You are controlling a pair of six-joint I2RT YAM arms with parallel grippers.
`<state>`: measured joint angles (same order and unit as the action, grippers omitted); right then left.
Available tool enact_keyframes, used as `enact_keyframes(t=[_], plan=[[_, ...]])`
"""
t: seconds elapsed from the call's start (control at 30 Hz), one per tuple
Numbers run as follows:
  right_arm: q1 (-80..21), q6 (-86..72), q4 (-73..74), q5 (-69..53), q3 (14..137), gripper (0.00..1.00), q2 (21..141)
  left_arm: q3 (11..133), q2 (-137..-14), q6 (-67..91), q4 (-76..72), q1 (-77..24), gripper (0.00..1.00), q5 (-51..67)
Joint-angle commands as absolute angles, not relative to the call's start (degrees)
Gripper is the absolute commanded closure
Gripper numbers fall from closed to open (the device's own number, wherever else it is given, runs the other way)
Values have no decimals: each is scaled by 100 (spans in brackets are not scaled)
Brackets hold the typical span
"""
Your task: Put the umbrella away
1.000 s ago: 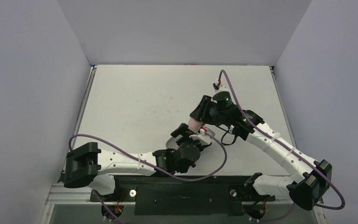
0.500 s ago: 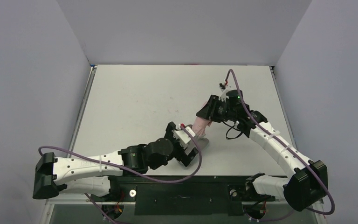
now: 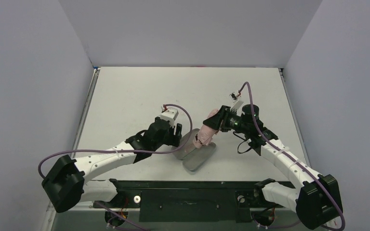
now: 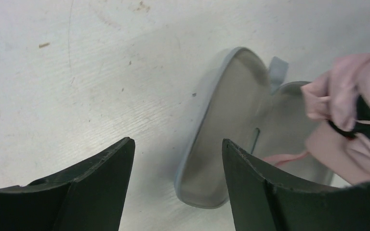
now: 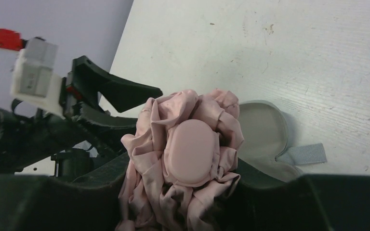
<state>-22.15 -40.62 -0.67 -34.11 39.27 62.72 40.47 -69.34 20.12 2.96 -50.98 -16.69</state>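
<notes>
Fingers [image 5: 265, 187] round umbrella [image 3: 206, 132], aslant toward case [image 3: 198, 156]

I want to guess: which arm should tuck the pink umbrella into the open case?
Right. The right tool grips the umbrella over the case; the left tool is open, empty, beside it.

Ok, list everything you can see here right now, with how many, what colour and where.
umbrella: one, pale pink, folded and bunched, gripped by the right pincer, its lower end over the open case
case: one, light blue-grey, lying open on the table, near the front centre
table: one, white, under everything
cables: two, purple, one along each arm
left pincer: one, black, open, just left of the case
right pincer: one, black, shut on the umbrella
</notes>
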Motion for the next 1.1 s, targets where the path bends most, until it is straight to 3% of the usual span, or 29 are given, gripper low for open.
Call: enact_keyframes(t=[0.0,0.17,0.37,0.63,0.7,0.83,1.07], plan=[[-2202,-4426,-1742,-3587,3603,77,6123,3889,-7267,2387,-483,-4716,37,-1040],[-2227,-4782,-2818,-3773,3143,78,6271,3864,-7610,2256,-836,-4654,37,-545],[-2250,-4796,-2897,-3932,2935,78,6412,3861,-7956,2096,-1017,-4618,43,-330],[-2321,-4663,-2687,-3937,2689,79,6326,3898,-8552,1972,-1246,-4613,61,-279],[-2347,-4523,-2467,-3862,2689,80,6308,3897,-8578,1954,-1217,-4620,75,-317],[-2355,-4160,-1746,-3565,2792,82,6081,3846,-8393,1926,-1070,-4695,91,-542],[-2530,-3627,-739,-3066,3041,82,5685,3799,-7892,1813,-584,-5069,97,-1226]])
